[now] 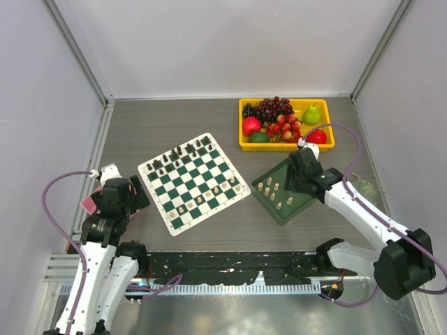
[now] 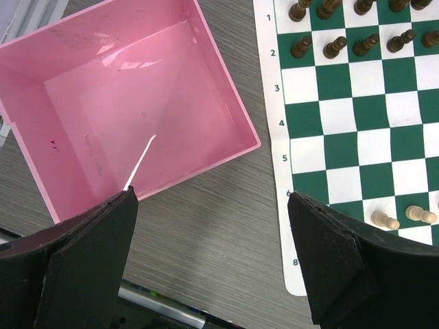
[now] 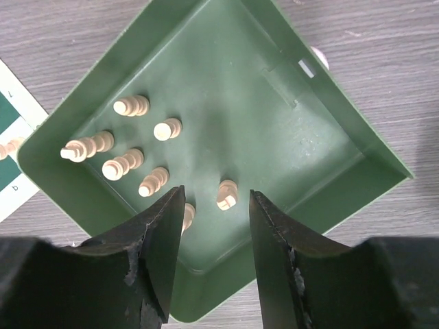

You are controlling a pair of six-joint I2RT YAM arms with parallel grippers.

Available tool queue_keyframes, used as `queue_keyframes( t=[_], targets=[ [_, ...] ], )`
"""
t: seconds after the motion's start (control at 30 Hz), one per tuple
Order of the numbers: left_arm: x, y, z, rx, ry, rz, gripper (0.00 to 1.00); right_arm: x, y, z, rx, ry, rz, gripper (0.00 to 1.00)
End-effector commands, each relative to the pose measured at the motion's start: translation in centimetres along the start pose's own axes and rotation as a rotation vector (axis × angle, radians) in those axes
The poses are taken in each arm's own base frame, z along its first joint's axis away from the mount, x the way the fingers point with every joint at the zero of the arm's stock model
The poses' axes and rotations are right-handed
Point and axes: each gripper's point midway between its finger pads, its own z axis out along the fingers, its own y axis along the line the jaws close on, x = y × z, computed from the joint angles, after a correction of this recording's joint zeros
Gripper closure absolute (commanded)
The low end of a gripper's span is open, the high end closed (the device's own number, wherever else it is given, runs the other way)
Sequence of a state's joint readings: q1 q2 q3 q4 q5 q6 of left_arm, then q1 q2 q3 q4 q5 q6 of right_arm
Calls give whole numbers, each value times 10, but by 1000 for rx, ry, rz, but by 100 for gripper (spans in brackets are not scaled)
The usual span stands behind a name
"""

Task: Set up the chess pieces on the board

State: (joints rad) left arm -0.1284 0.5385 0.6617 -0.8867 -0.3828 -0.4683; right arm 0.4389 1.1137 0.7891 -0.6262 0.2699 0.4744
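Cream chess pieces (image 3: 123,164) sit in the green tray (image 3: 295,144) beneath the right pincer (image 3: 215,200), half open and empty — one lies between its tips, another crowds one finger, so an off-centre close could topple both — the board (image 1: 188,183) lies close by, to its left.

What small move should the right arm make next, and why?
Probably lower the right end effector and close on the cream piece framed between its open fingers in the green tray; others wait there too, not yet on the board.
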Motion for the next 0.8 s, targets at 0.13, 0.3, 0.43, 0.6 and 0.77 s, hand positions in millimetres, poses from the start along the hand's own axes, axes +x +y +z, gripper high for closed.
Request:
queue_keyframes(
  t=[0.13, 0.3, 0.43, 0.6, 0.77],
  targets=[
    [-13, -4, -3, 19, -47, -25, 1, 25, 0, 20, 25, 117, 1, 52],
    [-13, -4, -3, 21, -47, -24, 1, 35, -5, 27, 52, 148, -9, 52],
    [-14, -4, -3, 20, -51, -27, 1, 43, -7, 33, 66, 172, -18, 52],
    [-13, -4, -3, 19, -47, -25, 1, 53, -3, 40, 47, 207, -20, 55],
    [-14, -4, -3, 18, -47, -24, 1, 55, -2, 44, 43, 216, -17, 62]
  ],
)
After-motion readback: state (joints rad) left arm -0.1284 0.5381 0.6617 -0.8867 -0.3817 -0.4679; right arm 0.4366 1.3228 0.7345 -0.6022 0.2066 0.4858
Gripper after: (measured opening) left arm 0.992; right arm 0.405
